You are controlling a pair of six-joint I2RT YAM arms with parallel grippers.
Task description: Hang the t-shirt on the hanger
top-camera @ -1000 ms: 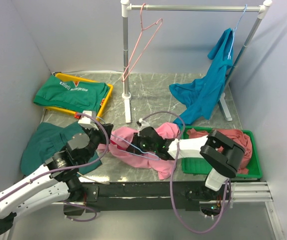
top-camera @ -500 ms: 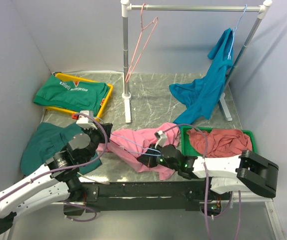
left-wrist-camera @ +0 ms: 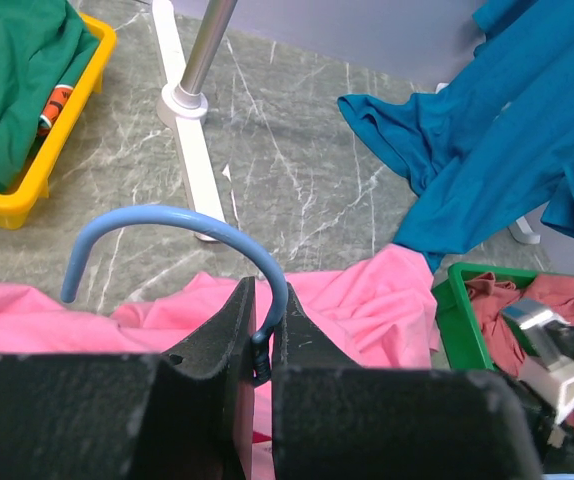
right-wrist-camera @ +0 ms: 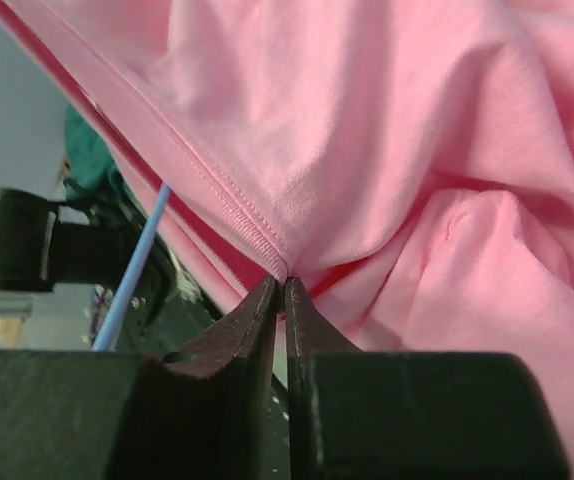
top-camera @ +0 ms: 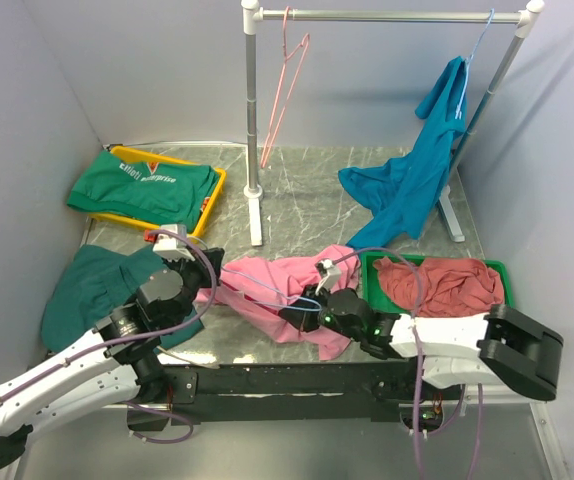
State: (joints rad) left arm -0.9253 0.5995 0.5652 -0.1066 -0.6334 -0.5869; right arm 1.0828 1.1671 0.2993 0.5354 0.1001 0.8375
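The pink t-shirt [top-camera: 267, 285] lies crumpled on the table in front of the arms. My left gripper [top-camera: 203, 272] is shut on the neck of the light blue hanger [left-wrist-camera: 172, 220], just below its hook, at the shirt's left edge. The hanger's thin wire [top-camera: 267, 294] runs across the shirt and also shows in the right wrist view [right-wrist-camera: 132, 268]. My right gripper [top-camera: 299, 318] is shut on a ribbed hem of the t-shirt [right-wrist-camera: 367, 150] at the shirt's near edge. The t-shirt also shows in the left wrist view [left-wrist-camera: 367, 300].
A clothes rack [top-camera: 254, 150] stands at the back with a pink wire hanger [top-camera: 285, 90] and a teal shirt [top-camera: 417, 170]. A green tray [top-camera: 512, 345] at right holds a dusty-rose garment [top-camera: 437, 285]. A yellow tray [top-camera: 214, 195] holds a green shirt [top-camera: 142, 185]. A dark green garment [top-camera: 87, 285] lies at left.
My right arm has risen a little and moved to the right, drawing the shirt's hem with it. The pink hanger on the rack has swung. The left gripper has stayed put.
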